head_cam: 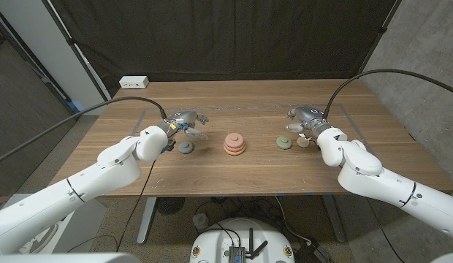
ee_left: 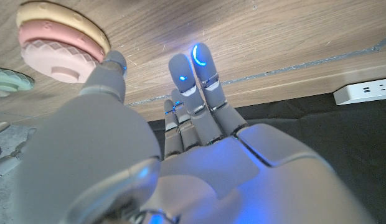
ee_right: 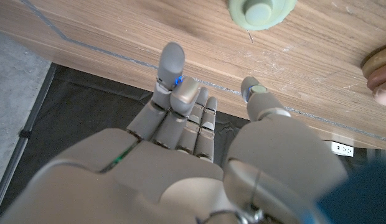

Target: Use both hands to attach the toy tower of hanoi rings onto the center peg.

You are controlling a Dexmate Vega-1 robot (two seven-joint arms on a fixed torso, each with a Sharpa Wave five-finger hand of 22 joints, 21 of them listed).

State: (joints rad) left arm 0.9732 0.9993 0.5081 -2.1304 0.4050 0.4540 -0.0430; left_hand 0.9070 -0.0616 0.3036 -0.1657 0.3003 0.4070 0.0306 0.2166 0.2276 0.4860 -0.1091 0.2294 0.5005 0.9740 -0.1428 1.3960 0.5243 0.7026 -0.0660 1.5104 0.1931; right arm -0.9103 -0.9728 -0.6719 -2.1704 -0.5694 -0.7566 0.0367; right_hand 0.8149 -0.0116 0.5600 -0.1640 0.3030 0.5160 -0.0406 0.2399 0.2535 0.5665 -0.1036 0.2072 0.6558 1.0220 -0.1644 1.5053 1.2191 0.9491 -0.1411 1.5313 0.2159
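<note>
The toy tower (head_cam: 235, 143) stands mid-table as a short stack of pink and orange rings; the stack (ee_left: 59, 40) also shows in the left wrist view and its edge (ee_right: 380, 73) in the right wrist view. A grey ring (head_cam: 185, 147) lies just left of it, with my left hand (head_cam: 184, 123) hovering behind it, fingers spread and holding nothing. A pale green ring (head_cam: 285, 142) with a raised middle (ee_right: 261, 10) lies right of the stack. My right hand (head_cam: 303, 121) is beside and slightly behind it, fingers apart and empty. Both hands (ee_left: 180, 143) (ee_right: 193, 143) fill their wrist views.
A white power strip (head_cam: 134, 82) lies at the table's far left corner, also seen as the strip (ee_left: 364, 92) past the edge. A dark curtain hangs behind the table. Bare wood (head_cam: 234, 179) stretches in front of the rings toward the near edge.
</note>
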